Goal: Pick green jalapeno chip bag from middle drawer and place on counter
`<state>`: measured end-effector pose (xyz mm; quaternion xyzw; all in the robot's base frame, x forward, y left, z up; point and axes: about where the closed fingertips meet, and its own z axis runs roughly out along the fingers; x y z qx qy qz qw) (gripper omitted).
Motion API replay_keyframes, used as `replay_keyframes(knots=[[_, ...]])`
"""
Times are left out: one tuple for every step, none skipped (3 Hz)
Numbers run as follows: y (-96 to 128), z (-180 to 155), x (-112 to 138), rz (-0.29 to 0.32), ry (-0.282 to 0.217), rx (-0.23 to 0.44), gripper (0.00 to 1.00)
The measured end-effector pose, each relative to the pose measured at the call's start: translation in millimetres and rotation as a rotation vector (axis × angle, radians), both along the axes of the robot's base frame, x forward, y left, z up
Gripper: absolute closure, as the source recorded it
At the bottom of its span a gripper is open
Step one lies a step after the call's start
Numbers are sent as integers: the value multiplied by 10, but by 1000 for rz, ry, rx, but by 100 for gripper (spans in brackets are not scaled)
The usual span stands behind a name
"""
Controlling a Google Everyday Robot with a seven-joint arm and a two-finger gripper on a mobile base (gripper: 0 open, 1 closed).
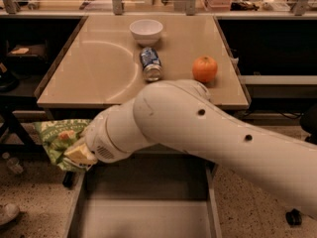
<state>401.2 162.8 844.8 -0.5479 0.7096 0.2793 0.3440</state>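
Note:
The green jalapeno chip bag [58,139] hangs in the air at the left, just below the counter's front edge and above the drawer's left wall. My gripper [78,155] is shut on the bag's lower right side, its pale fingertip showing against the green. My white arm sweeps from the lower right across the middle of the view. The middle drawer [143,217] stands pulled open below, its grey floor bare. The beige counter [94,78] spreads above, with a curved arc mark.
On the counter sit a white bowl [146,31], a blue-and-white can [150,63] lying on its side, and an orange [204,69]. Dark shelving flanks the counter on both sides. Speckled floor lies left of the drawer.

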Motion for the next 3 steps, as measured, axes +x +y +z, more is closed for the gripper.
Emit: replay_keyframes(knots=[[85, 349, 337, -16, -44, -2, 100], [133, 596, 659, -34, -63, -2, 100], [206, 766, 948, -39, -70, -8, 100]])
